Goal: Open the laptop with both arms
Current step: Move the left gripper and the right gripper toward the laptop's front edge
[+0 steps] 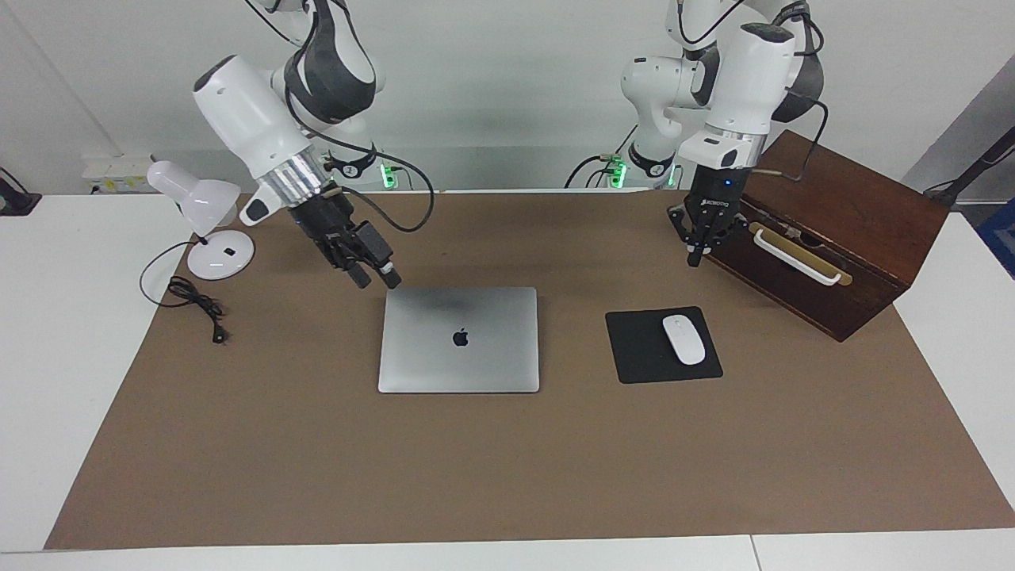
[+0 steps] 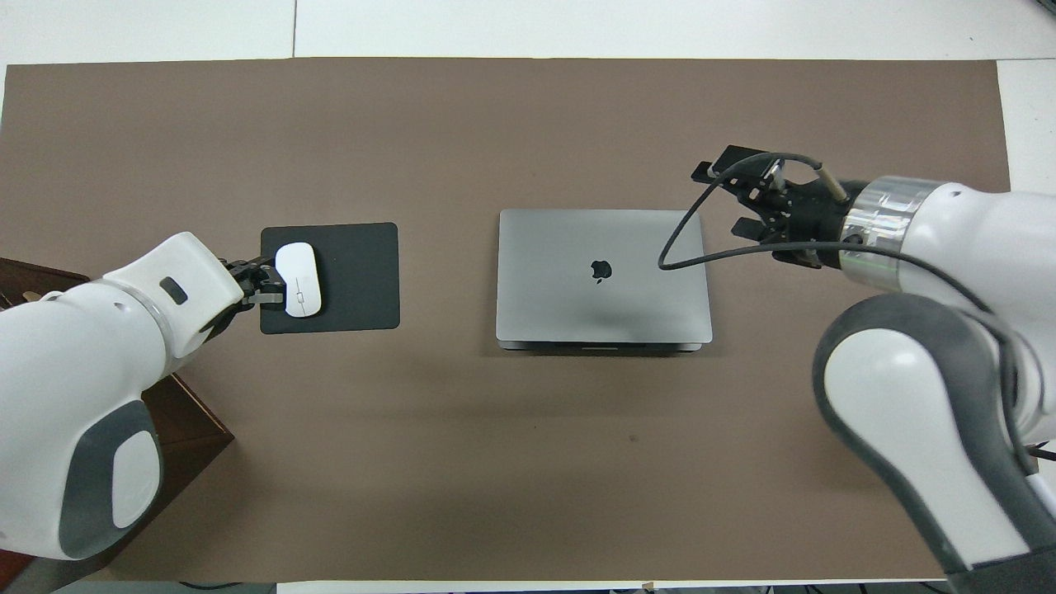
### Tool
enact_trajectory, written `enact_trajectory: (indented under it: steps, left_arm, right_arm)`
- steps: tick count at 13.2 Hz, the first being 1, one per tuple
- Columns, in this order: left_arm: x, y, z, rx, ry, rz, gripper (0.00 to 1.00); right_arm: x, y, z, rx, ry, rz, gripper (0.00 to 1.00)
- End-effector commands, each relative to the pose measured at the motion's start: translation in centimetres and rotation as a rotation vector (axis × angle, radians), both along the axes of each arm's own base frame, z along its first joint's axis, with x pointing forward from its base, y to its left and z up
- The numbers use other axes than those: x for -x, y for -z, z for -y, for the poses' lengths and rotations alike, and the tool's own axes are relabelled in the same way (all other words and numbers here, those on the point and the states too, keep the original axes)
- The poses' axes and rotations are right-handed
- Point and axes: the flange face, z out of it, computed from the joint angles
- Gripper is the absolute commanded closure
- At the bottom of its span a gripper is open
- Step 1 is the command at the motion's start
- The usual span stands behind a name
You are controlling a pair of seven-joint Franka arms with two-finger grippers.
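Note:
The laptop (image 1: 458, 339) lies closed and flat at the middle of the brown mat, with its apple logo up; it also shows in the overhead view (image 2: 602, 276). My right gripper (image 1: 377, 279) is open and tilted down, over the mat just off the laptop's corner at the right arm's end, on the side farther from the robots; it also shows in the overhead view (image 2: 726, 198). It does not touch the lid. My left gripper (image 1: 698, 255) hangs over the mat between the wooden box and the mouse pad, well away from the laptop; it also shows in the overhead view (image 2: 257, 285).
A black mouse pad (image 1: 646, 358) with a white mouse (image 1: 683, 339) lies beside the laptop toward the left arm's end. A dark wooden box (image 1: 840, 238) with a white handle stands at that end. A white desk lamp (image 1: 208, 214) and its cable (image 1: 194, 300) stand at the right arm's end.

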Motion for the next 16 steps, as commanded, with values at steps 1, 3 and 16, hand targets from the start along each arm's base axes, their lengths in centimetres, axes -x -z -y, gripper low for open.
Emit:
enact_trajectory:
  steps: [1,3,16]
  left_arm:
    - [2.2,3.5,1.0,0.009,0.035,0.062,1.0]
    - [3.1,5.9,2.3,0.022,0.059,0.091,1.0]
    - [8.7,16.1,11.3,0.098,0.271,0.232,1.0]
  right_arm:
    - [4.3,1.8,-4.1,-0.086,0.092,-0.046,0.0]
    - [6.6,2.2,-6.5,-0.131,0.145,-0.098,0.0]
    - [12.3,8.9,-7.8,-0.093,0.194,-0.31,0.0]
